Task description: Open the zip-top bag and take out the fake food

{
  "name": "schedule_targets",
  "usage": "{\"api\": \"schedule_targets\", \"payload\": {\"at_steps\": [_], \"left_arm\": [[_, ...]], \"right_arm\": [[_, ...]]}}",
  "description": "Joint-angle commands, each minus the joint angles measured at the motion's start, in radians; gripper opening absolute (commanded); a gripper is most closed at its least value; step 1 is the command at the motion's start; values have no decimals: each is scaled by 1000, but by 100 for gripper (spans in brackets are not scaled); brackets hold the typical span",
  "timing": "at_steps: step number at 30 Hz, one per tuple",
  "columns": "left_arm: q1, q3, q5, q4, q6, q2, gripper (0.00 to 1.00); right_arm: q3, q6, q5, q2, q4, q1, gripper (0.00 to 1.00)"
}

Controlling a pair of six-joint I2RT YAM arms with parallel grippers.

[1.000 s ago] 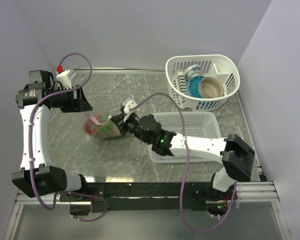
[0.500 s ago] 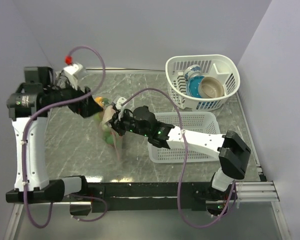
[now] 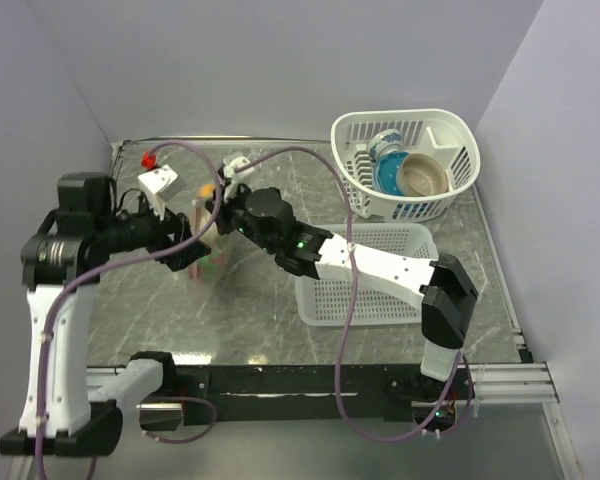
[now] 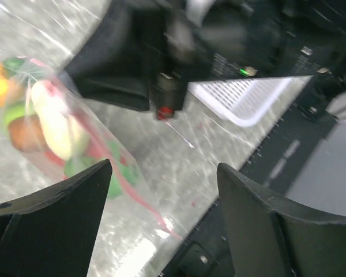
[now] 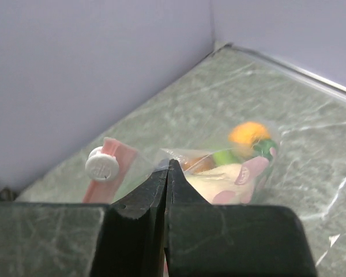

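The right end effector [image 5: 168,168] has its two black fingers pressed together on a fold of clear film at the edge of the zip-top bag [image 5: 219,167], over the far left part of the marbled surface [image 3: 250,310]. The bag hangs from that pinch, with its pink zip strip [image 5: 112,151] and white slider [image 5: 102,164] trailing to one side. The fake food [image 4: 52,130] is all inside the bag: an orange piece, a cream oblong, and green and red pieces. Whether the mouth is parted cannot be told. The left end effector [image 4: 163,167] sits just beside the bag with its fingers spread wide, holding nothing, and the zip strip runs past beneath them. The main risk appears to be the thin film slipping out of the narrow pinch, which would drop the bag. The left fingers might also close on both walls of the bag rather than one lip, and the mouth would then stay sealed. If the mouth gives way facing down, the round pieces could roll across the surface. The two arms are very close together here, so a sideways reach could knock them into each other.
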Motion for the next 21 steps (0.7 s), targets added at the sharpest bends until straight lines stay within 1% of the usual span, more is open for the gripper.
{"api": "schedule_targets", "payload": {"at_steps": [1,4,5,7,8,9,11,13,14,15,16,17,18,20,21], "left_arm": [[-8,-75,-72,152,-38,-92,79],[-11,-157,-150,216,-13,-118,77],[-11,-203,-204,233,-3,-121,75],[-11,-247,-265,276,4,-133,70],[-11,-284,-292,340,-2,-138,67],[-11,-298,-356,382,-8,-141,64],[-12,-315,-401,472,-27,-150,64],[-11,-306,-381,474,-27,-123,66],[-11,-294,-358,447,-28,-106,66],[-11,-289,-312,432,-30,-89,64],[-11,-286,-295,418,-35,-60,60],[-11,-284,-281,411,-38,-52,53],[-11,-287,-270,413,-42,-47,37],[-11,-292,-244,422,-56,-50,21],[-11,-289,-237,421,-59,-50,6]], "right_arm": [[194,17,120,32,0,28,0],[213,17,111,40,1,42,0],[215,20,110,35,1,47,0],[210,22,97,29,-4,50,0],[207,20,95,22,-5,53,0],[199,19,95,20,-5,59,0],[185,16,94,6,-4,66,0],[173,22,94,0,-8,70,0],[170,24,95,-3,-10,70,0],[164,24,94,-5,-12,71,0],[161,25,94,-6,-10,71,0],[158,24,89,-11,-10,71,0],[153,24,89,-12,-10,71,0],[147,22,91,-20,-15,71,0],[138,24,95,-21,-13,73,0]]}}
